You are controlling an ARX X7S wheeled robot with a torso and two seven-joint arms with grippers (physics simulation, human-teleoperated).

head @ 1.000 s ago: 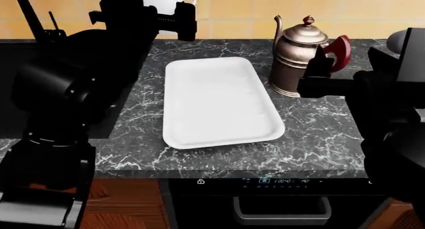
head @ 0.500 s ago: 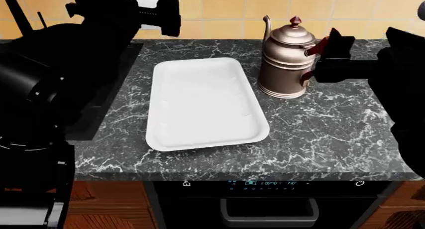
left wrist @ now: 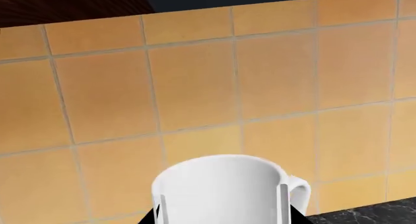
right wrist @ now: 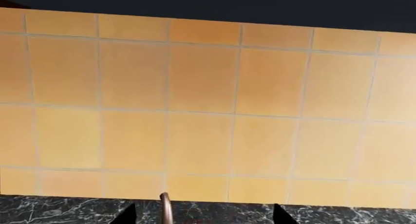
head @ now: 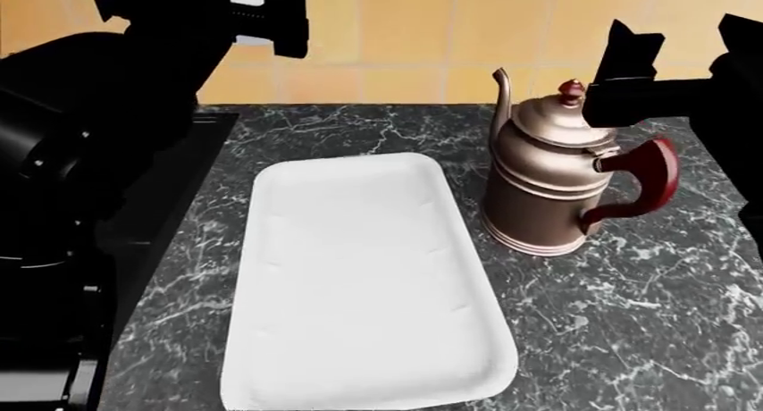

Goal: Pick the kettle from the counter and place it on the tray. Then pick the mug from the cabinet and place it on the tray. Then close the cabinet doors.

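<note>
The kettle [head: 551, 185] stands on the black marble counter [head: 620, 322], just beside the white tray [head: 364, 286] but not on it. So the first step looks not yet done. The tray has nothing on it.

The left gripper [left wrist: 221, 215] is closed on the white mug [left wrist: 224, 185], with a finger on each side of it. It holds the mug up high in front of the yellow wall tiles [left wrist: 195, 87]. In the head view the mug shows only as a white bit [head: 248, 9] by the left gripper [head: 256, 13].

The right gripper [head: 632, 67] is above and in front of the kettle, near its lid, and holds nothing. Its two tips show apart in the right wrist view, with the spout [right wrist: 165, 207] poking up between them, so it looks open.

Next, the right arm likely needs to come down to the red handle [head: 638, 183], grip it, and lift the kettle over to the tray.

A moment ago the right gripper covered part of the handle in the head view. Now it no longer covers it. The head has also moved, so the kettle and tray look bigger and lower.
</note>
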